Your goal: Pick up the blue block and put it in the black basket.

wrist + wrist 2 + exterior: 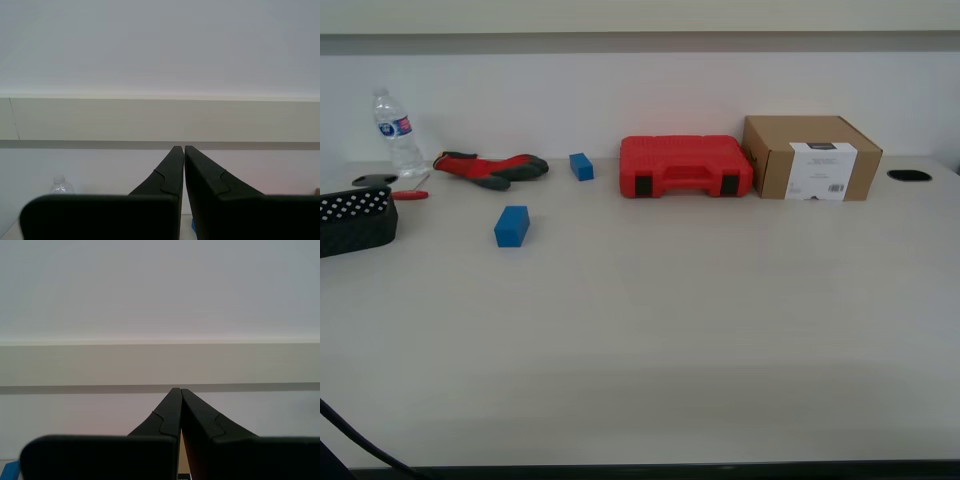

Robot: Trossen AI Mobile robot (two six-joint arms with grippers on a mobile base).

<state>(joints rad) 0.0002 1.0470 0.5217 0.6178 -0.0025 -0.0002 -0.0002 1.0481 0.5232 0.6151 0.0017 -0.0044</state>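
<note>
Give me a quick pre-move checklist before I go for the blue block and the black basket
1. Blue block free on the table, nothing touching it: ok.
2. Not confused with the smaller blue block farther back: ok.
3. Black basket in view at the exterior view's left edge, partly cut off: ok.
4. Basket interior free: cannot tell.
5. My first gripper open for a grasp: not ok, jaws together.
6. My second gripper open: not ok, jaws together.
</note>
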